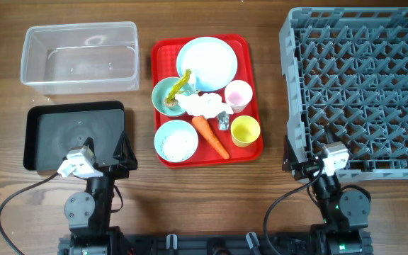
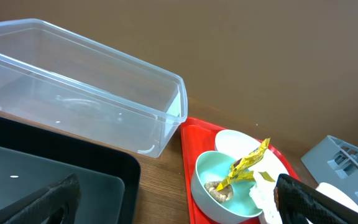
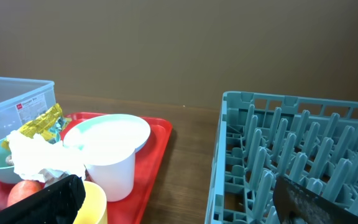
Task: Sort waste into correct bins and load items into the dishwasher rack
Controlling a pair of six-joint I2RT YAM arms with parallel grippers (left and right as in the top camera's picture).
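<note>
Wooden table (image 1: 204, 205), left claw (image 2: 174, 202) wide open, empty, right claw (image 3: 185, 202) likewise.

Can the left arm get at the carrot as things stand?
Probably yes. The carrot lies uncovered on the red tray between the rice bowl and the yellow cup, nothing over it. The open left claw has only bare table between it and the tray.

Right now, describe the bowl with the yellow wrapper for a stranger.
Find the red tray mid-table. Two pale blue bowls sit along its left edge; take the farther bowl. It alone holds a yellow wrapper; the nearer bowl holds white rice.
</note>
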